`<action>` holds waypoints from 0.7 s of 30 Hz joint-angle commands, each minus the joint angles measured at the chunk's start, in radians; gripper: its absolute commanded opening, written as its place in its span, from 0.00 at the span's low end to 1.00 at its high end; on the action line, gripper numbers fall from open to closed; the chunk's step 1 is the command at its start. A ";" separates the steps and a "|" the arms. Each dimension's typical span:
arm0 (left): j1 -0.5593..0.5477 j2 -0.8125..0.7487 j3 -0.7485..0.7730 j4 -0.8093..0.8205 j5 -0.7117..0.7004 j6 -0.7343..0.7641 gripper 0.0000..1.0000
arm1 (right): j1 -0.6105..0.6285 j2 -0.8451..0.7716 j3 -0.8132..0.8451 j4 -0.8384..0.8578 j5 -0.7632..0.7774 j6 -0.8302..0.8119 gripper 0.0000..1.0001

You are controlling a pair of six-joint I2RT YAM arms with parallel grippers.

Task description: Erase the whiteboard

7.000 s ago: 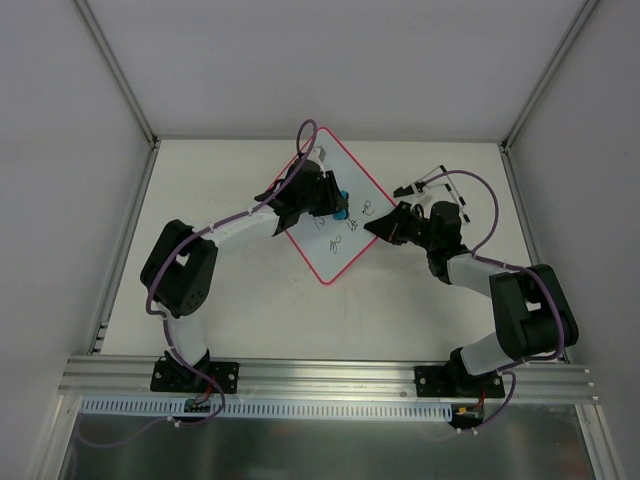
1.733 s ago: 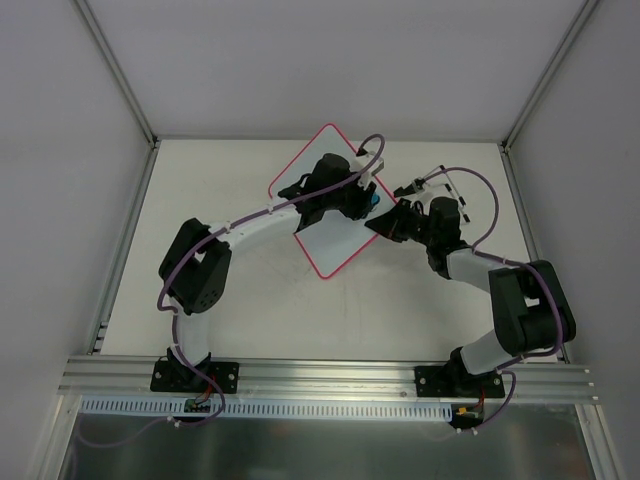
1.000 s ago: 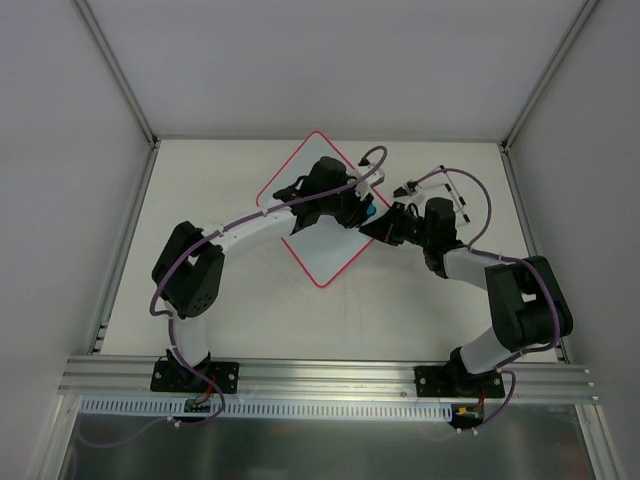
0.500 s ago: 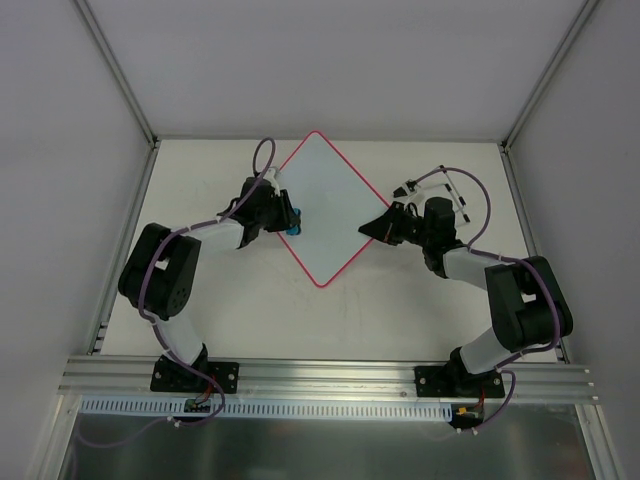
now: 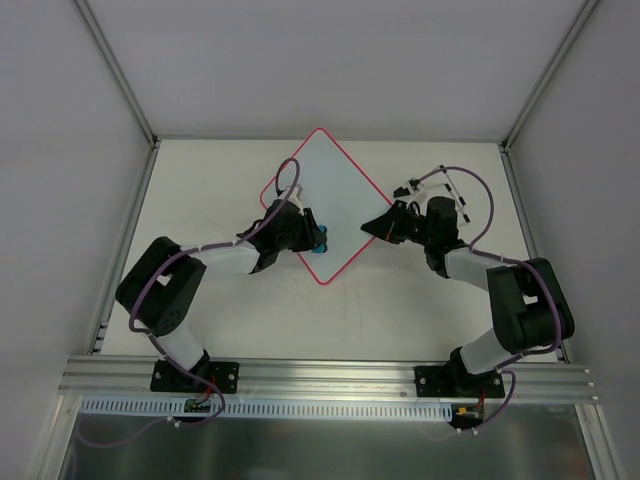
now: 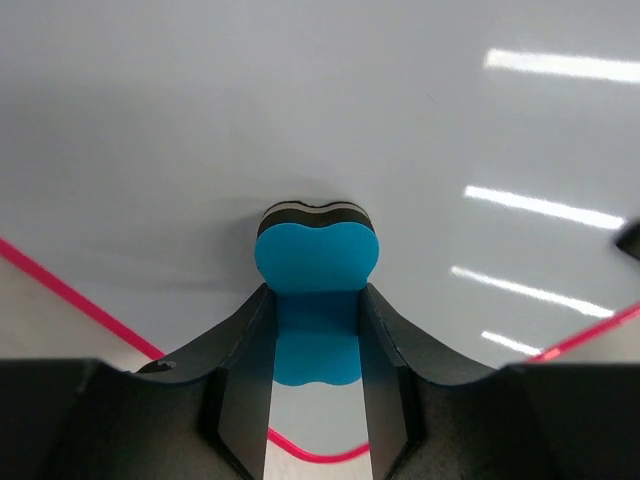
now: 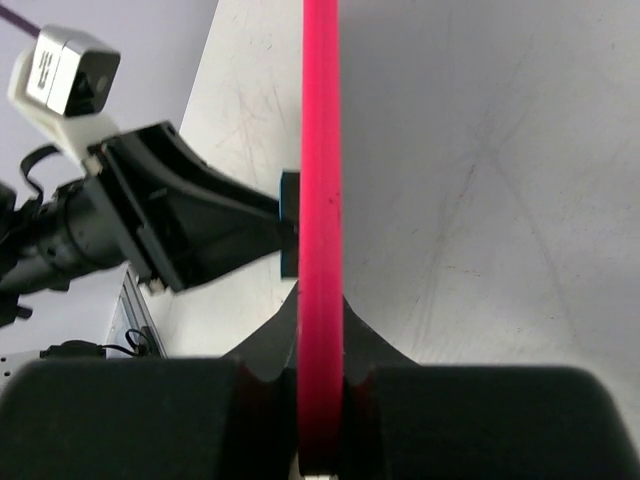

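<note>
The whiteboard (image 5: 322,205) is held up at a tilt, a diamond from above, white with a pink-red rim; no scribbles show on it. My left gripper (image 5: 312,240) is shut on the blue-and-black eraser (image 5: 318,243) and presses it on the board near its lower left edge. In the left wrist view the eraser (image 6: 316,300) sits between my fingers on the white board (image 6: 320,120). My right gripper (image 5: 374,226) is shut on the board's right corner. In the right wrist view the pink rim (image 7: 322,200) runs edge-on between the jaws, with the left gripper (image 7: 180,225) behind it.
The table (image 5: 400,310) is off-white and scuffed, walled by grey panels. A metal rail (image 5: 330,375) runs along the near edge. Purple cables loop off both arms.
The left gripper has slid the eraser from the board's left edge down and right toward its lower corner. The right gripper has stayed clamped on the right corner. The scribbles seen 7 s ago are gone.
</note>
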 commanded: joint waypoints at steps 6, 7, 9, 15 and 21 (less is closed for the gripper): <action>-0.167 0.030 0.036 -0.154 0.129 0.001 0.00 | 0.040 0.007 0.017 -0.034 -0.026 -0.192 0.00; -0.167 0.002 0.039 -0.166 0.086 0.014 0.00 | 0.037 0.006 0.017 -0.034 -0.026 -0.190 0.00; -0.155 -0.050 0.040 -0.228 0.023 0.030 0.00 | 0.031 0.001 0.014 -0.036 -0.024 -0.192 0.00; 0.047 -0.162 0.022 -0.364 -0.139 0.050 0.00 | 0.012 -0.011 0.011 -0.036 -0.024 -0.192 0.00; 0.238 -0.210 0.014 -0.499 -0.256 0.107 0.00 | -0.004 -0.017 0.008 -0.036 -0.021 -0.195 0.00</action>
